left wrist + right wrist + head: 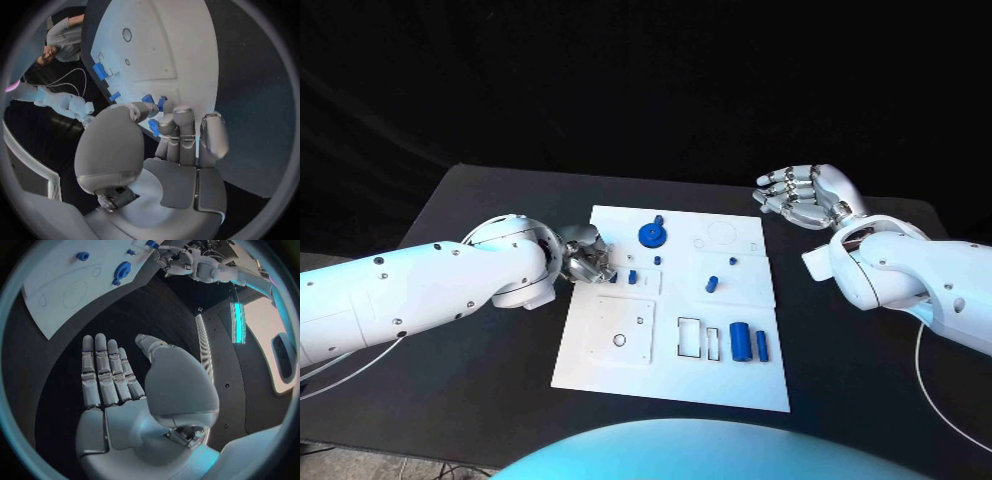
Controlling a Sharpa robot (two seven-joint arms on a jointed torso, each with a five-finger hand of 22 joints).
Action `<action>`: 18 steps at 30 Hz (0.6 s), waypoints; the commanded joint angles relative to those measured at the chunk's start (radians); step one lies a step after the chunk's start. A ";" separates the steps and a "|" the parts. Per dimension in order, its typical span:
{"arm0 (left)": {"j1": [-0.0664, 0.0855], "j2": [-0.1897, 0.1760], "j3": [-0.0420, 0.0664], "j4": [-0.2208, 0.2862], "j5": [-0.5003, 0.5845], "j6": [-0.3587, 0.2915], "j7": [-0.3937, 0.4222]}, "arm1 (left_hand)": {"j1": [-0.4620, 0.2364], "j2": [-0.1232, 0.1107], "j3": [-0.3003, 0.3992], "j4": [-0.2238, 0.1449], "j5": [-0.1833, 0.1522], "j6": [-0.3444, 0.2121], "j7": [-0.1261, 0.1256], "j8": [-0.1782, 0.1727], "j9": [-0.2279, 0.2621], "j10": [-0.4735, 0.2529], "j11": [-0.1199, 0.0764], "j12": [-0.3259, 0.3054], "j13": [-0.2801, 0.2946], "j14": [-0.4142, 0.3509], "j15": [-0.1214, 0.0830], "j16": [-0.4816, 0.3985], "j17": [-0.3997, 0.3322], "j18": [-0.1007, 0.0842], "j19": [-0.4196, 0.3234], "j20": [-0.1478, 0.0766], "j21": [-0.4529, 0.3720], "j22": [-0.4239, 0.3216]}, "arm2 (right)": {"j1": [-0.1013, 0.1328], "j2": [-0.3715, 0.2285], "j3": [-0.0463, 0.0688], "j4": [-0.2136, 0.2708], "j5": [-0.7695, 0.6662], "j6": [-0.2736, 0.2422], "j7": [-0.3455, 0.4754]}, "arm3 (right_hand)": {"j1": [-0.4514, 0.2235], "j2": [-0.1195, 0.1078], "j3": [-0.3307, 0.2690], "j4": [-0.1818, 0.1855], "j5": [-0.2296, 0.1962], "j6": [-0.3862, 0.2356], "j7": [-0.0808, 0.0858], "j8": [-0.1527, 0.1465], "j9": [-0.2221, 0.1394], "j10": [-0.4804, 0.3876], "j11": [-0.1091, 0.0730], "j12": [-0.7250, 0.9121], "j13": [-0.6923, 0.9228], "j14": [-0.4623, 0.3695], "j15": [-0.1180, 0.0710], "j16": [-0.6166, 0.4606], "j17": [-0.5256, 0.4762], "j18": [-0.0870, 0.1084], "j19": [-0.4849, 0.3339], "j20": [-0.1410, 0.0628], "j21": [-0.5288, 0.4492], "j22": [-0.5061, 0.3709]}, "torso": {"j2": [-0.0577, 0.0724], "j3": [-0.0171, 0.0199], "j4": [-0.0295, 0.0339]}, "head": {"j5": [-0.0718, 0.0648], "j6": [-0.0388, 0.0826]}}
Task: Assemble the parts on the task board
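Fingers of the left hand point(586, 258) curl over small blue parts point(633, 277) at the task board's point(733, 385) edge; whether they grip one I cannot tell. Right hand point(802, 196) hovers spread, empty. Picking seems underway; next the left hand opens.

White task board point(678, 360); blue parts point(738, 335); black table point(488, 380).

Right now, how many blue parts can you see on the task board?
9: a round disc at the far middle, six small pieces, two cylinders near right. The left hand may hide more.
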 commanded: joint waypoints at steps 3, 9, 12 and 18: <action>-0.001 0.009 -0.002 0.000 -0.007 0.022 0.003 | -0.003 0.009 0.185 -0.179 0.007 0.005 -0.001 0.006 -0.004 -0.001 -0.002 0.002 -0.001 0.001 -0.003 0.000 0.001 -0.012 0.000 -0.002 0.003 0.002 | -0.001 0.000 0.000 0.002 -0.004 0.009 0.009 | -0.010 0.000 -0.006 0.000 0.006 0.002 0.034 -0.005 -0.001 -0.003 0.001 -0.004 -0.001 -0.001 0.005 -0.005 -0.001 0.010 -0.003 0.006 -0.005 -0.001 | 0.001 -0.0002 -0.0006 | 0.000 -0.003; -0.001 0.013 -0.003 -0.001 -0.012 0.032 0.000 | -0.003 0.008 0.186 -0.180 0.007 0.006 -0.001 0.006 -0.005 0.000 -0.002 0.002 0.001 0.001 -0.003 0.000 0.001 -0.012 0.001 -0.002 0.004 0.004 | -0.001 0.000 0.000 0.002 -0.004 0.009 0.010 | -0.010 0.000 -0.006 0.000 0.006 0.002 0.034 -0.005 -0.001 -0.003 0.001 -0.004 -0.001 -0.001 0.005 -0.005 -0.001 0.010 -0.003 0.006 -0.005 -0.001 | 0.000 0.0001 -0.0005 | -0.001 -0.005; -0.001 0.015 -0.004 -0.001 -0.014 0.043 -0.002 | -0.003 0.008 0.187 -0.181 0.007 0.006 -0.001 0.006 -0.005 0.001 -0.002 0.004 0.003 0.002 -0.003 0.001 0.001 -0.013 0.002 -0.002 0.005 0.005 | -0.001 0.000 0.000 0.001 -0.003 0.009 0.010 | -0.010 0.000 -0.006 0.000 0.006 0.002 0.034 -0.005 -0.001 -0.003 0.001 -0.004 -0.001 -0.001 0.005 -0.005 -0.001 0.010 -0.003 0.006 -0.005 -0.001 | 0.000 0.0003 -0.0003 | -0.002 -0.006; -0.001 0.018 -0.004 -0.001 -0.019 0.071 -0.004 | -0.003 0.003 0.188 -0.188 0.008 0.011 -0.002 0.006 -0.007 0.009 -0.003 0.011 0.016 0.002 -0.003 0.001 0.001 -0.014 0.005 -0.002 0.008 0.011 | -0.002 0.001 0.000 0.001 -0.003 0.010 0.010 | -0.010 0.001 -0.006 0.001 0.007 0.003 0.034 -0.005 -0.001 -0.003 0.001 -0.003 -0.001 0.000 0.005 -0.007 -0.001 0.010 -0.003 0.007 -0.007 -0.003 | 0.000 0.0002 -0.0008 | -0.002 -0.008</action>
